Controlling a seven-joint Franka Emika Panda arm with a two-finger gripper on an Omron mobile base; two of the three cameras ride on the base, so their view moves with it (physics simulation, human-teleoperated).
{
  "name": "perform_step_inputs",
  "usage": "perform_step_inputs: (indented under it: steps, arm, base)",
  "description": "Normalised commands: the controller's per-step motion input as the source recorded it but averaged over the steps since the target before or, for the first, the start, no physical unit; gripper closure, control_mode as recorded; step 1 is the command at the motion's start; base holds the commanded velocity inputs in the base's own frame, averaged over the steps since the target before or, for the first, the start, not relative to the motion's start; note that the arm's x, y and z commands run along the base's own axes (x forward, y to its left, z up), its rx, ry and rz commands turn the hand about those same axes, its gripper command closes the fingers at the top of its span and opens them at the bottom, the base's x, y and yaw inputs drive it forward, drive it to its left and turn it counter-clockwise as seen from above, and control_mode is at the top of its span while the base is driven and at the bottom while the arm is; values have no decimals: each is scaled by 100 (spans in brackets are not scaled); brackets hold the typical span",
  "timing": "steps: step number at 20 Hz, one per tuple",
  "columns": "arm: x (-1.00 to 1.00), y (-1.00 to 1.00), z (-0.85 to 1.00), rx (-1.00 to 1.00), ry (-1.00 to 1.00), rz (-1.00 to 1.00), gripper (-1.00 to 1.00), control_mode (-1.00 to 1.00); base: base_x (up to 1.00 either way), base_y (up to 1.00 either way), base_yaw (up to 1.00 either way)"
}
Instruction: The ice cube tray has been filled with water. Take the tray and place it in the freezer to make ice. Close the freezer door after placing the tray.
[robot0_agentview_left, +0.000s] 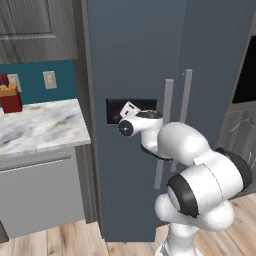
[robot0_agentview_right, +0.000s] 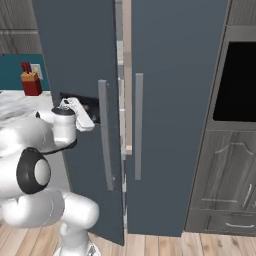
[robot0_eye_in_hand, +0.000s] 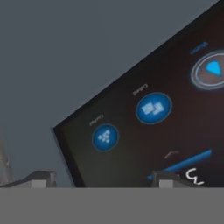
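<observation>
Two small dark tips of the tool (robot0_eye_in_hand: 103, 179) stand apart, empty, against the tall slate-blue freezer door (robot0_agentview_right: 80, 60) at its black panel (robot0_eye_in_hand: 144, 127).

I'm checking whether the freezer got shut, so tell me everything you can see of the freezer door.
The freezer door is tall, slate-blue and smooth. It carries a black panel with round blue lit buttons and a long vertical silver handle. It stands slightly ajar: a pale gap shows along its edge beside the plain door. The tool hovers right at the panel; contact is unclear.

Kitchen: slate-blue two-door fridge (robot0_agentview_left: 140, 75), marble counter (robot0_agentview_left: 40, 125), grey wood cabinets (robot0_agentview_right: 225, 185), built-in oven (robot0_agentview_right: 237, 82).
</observation>
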Motion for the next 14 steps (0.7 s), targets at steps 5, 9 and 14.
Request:
perform_step_inputs:
  steps: [5, 9, 14]
  arm:
    - [100, -48, -5, 14, 8, 63, -100, -100]
    - [100, -21, 0, 13, 22, 56, -100, -100]
    - [89, -1, -1, 5, 25, 41, -100, -100]
  base:
    - [0, 0, 0]
    - [0, 0, 0]
    - [0, 0, 0]
